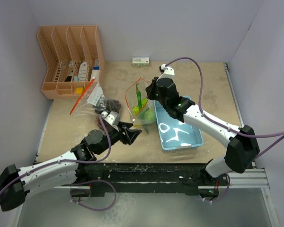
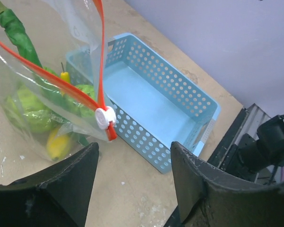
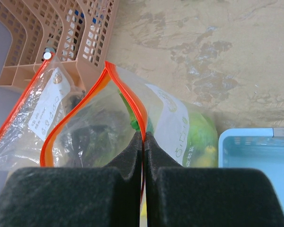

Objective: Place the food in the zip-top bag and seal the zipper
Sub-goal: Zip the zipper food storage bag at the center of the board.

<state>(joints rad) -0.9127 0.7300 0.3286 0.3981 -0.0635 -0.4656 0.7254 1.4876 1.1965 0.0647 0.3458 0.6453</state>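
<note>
currently right fingers (image 3: 125, 158) pinch the zip-top bag (image 3: 99, 118) by its orange rim (image 3: 128, 99), left fingers (image 2: 199, 184) spread apart near the slider (image 2: 104, 117).

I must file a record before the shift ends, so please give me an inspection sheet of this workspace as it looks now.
Surface: beige table, stained, dusty.
Job's things: zip-top bag open, white slider at one end; green fruits, banana, long green vegetable inside.
Clutter: blue basket empty; orange organiser; second bag with dark contents; small white box.
Tools: right tool shut on the bag's orange rim; left tool open, holding nothing.
Cables: purple cables along both arms, no snag seen.
Surroundings: pale walls.
</note>
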